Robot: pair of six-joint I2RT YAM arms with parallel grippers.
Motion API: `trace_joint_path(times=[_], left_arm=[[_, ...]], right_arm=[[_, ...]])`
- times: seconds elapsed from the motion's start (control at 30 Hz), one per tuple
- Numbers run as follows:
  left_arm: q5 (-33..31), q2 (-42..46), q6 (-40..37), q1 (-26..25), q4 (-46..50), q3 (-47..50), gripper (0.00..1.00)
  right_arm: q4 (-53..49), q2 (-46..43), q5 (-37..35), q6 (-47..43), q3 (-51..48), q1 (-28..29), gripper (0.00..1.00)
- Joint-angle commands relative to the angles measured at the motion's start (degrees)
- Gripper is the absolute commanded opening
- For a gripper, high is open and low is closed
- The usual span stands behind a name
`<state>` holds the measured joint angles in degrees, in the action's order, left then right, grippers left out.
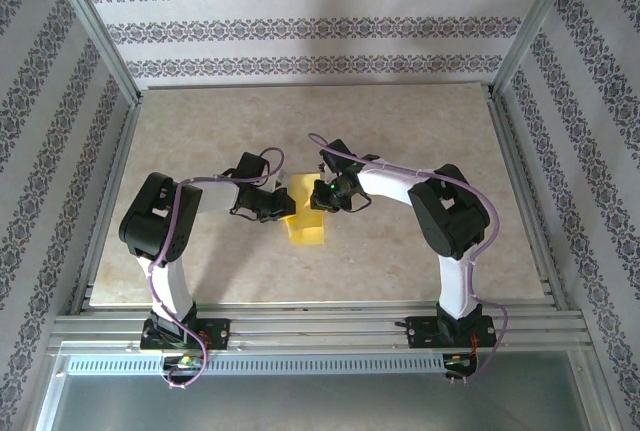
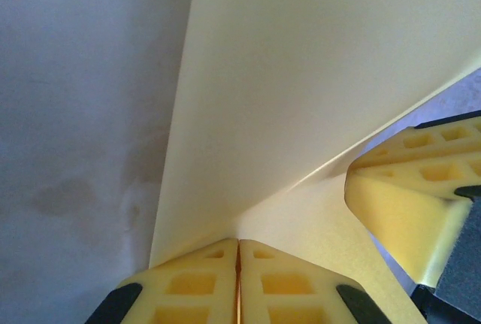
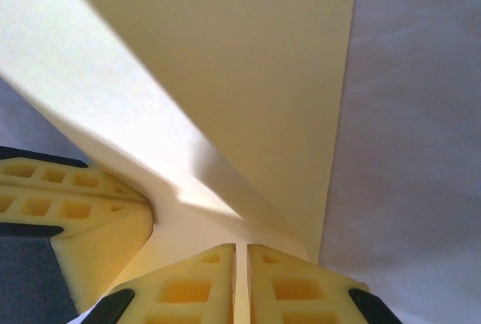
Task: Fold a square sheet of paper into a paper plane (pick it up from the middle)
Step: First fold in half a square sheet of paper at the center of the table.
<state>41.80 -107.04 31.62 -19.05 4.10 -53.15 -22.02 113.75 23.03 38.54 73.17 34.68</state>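
Plainly, our left tool (image 2: 238,252) is closed, its two yellow fingers pressed together with a thin edge of the sheet of paper (image 2: 301,98) nipped between them. Our right tool (image 3: 242,252) is slightly open at the same sheet, just beside the first, and each wrist view catches the other tool's fingers close at its side. We judge the step in hand to be setting a fold. Doing it well means moving both tools at one pace, so the thin paper neither tears between the two tools nor goes slack and buckles. We would bring the raised part over until its edge lies along the edge beneath, and press the crease only once the edges agree, since a skewed crease here would give a lopsided plane. Outward from the fingers the sheet is plain pale yellow, smooth and unmarked. One broad flat panel with a straight edge rises away from the tips, and a second layer runs off sideways, the two meeting in a soft line that begins at the tips. From above it sits at the middle of the bench (image 1: 420,131), between the two arms, showing as an oblong narrower than a square. We cannot tell whether its near end rests on the bench or hangs just above it. We see no point or wings yet, so we reckon the folding is at an early stage.
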Motion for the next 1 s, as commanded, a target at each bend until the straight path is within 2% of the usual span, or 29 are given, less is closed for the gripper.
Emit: trace_joint_path(times=[0.0,0.2,0.43,0.53,0.6,0.63,0.8,0.97], left_arm=[[-5.68,-3.65,-1.91,0.33,3.52,1.93,0.11],[-5.56,-3.71,-1.55,0.22,3.30,1.74,0.11],[-5.39,-2.22,-0.89,-0.17,3.96,0.77,0.12],[-4.98,0.94,1.43,-0.92,3.67,0.01,0.16],[-4.78,3.58,3.87,-1.79,1.93,0.14,0.24],[-4.92,4.76,5.34,-2.31,0.77,0.56,0.25],[-6.18,7.35,8.88,-3.67,-2.02,3.27,0.23],[-5.42,6.04,10.47,-4.66,-3.41,5.17,0.16]], right_arm=[[0.09,0.61,0.77,-1.28,1.71,0.99,0.15],[-2.10,3.43,-4.01,-1.81,1.68,0.43,0.14],[-2.41,5.35,-6.22,-1.76,0.23,-0.04,0.13],[-2.54,6.02,-6.62,-1.20,-0.37,-0.01,0.13],[-2.49,6.17,-6.95,-0.93,-0.82,0.01,0.13],[-2.48,6.31,-7.11,-0.71,-1.00,-0.03,0.13],[-2.50,6.81,-7.38,-0.07,-1.27,-0.09,0.13],[-2.47,7.41,-7.61,0.39,-1.27,-0.09,0.13]])
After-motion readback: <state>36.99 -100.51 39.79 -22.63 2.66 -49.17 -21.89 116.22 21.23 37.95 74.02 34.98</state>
